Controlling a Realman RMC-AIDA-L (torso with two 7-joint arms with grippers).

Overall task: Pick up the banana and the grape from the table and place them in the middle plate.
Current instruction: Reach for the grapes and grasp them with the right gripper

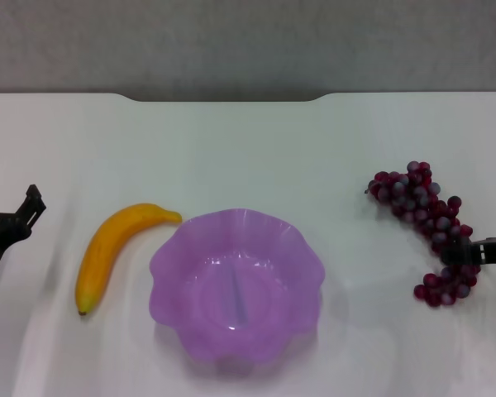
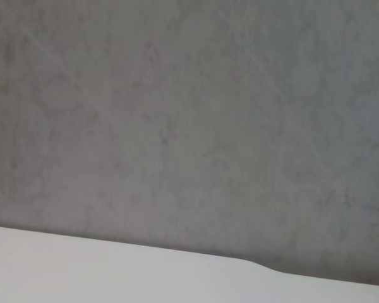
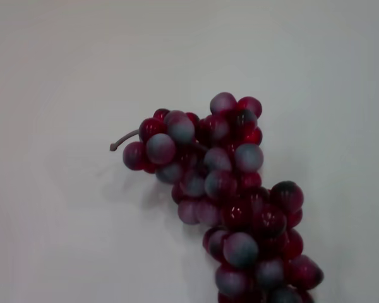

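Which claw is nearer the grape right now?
Right. The right claw is over the near end of the grape; the left claw is across the table, beyond the banana.

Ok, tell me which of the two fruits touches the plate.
The banana: its far tip meets the wavy rim of the middle plate. The grape lies apart on the table, under the right tool.

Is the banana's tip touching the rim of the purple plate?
Cannot tell. In the head view the banana ends right at the middle plate's scalloped rim, with no plain gap or contact visible; neither wrist view shows it.
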